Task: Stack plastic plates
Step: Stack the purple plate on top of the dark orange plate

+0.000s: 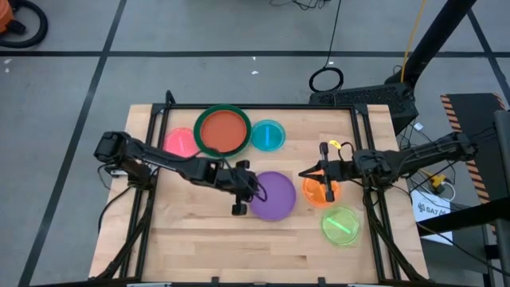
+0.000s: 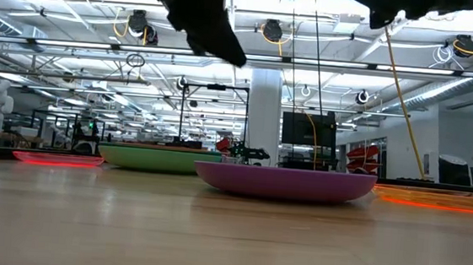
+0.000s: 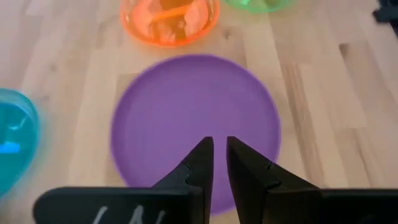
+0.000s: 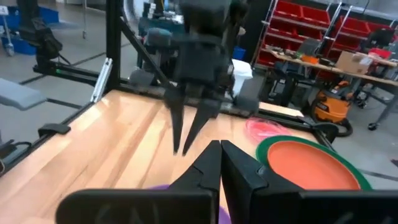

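The purple plate point(image 1: 275, 197) lies flat on the table's middle; it also shows in the left wrist view point(image 3: 196, 106) and the low view point(image 2: 283, 181). My left gripper point(image 1: 249, 191) hovers over its left part, slightly open and empty point(image 3: 219, 146). My right gripper point(image 1: 304, 173) hangs shut and empty point(image 4: 219, 149) above the table between the purple plate and the small orange plate point(image 1: 323, 192). The red-orange plate point(image 1: 222, 131) lies in the dark green plate point(image 1: 239, 113) at the far side. The pink plate point(image 1: 178, 143), blue plate point(image 1: 268, 135) and lime green plate point(image 1: 341, 225) lie apart.
Black rails point(image 1: 143, 199) run along the table's left and right sides and its far edge. The bare wood point(image 1: 199, 247) at the near left has free room. In the low view both grippers point(image 2: 203, 20) hang well above the plates.
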Tool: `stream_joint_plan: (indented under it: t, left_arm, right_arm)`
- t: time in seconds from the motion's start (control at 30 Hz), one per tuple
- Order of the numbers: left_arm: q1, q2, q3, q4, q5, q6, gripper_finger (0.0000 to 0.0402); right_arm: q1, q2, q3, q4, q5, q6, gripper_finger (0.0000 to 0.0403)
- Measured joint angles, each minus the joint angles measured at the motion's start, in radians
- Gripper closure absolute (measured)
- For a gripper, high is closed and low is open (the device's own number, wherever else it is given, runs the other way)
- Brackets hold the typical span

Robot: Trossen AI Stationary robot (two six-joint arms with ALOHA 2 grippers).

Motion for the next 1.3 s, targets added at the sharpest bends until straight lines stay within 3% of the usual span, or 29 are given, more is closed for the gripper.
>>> stream_joint_plan:
  t: [0.2, 0.4, 0.57, 0.77, 1.3]
  left_arm:
    - [-0.022, 0.063, 0.0, 0.029, -0.048, -0.027, 0.0348]
    - [-0.024, 0.066, 0.0, 0.031, -0.098, -0.053, 0.0348]
    - [-0.02, 0.066, 0.0, 0.035, -0.174, -0.048, 0.0348]
    - [0.011, 0.066, 0.0, 0.034, -0.177, -0.065, 0.0348]
    - [0.04, 0.078, 0.0, 0.041, -0.178, -0.213, 0.0348]
  right_arm:
    - [0.023, -0.047, -0.123, 0.162, 0.033, -0.039, 0.0397]
    - [0.026, -0.16, -0.191, 0.177, 0.08, -0.04, 0.0397]
    - [0.026, -0.266, -0.212, 0.106, 0.103, -0.042, 0.0397]
    - [0.026, -0.383, -0.213, -0.004, 0.103, -0.041, 0.0397]
    - [0.026, -0.486, -0.213, -0.116, 0.184, -0.108, 0.0397]
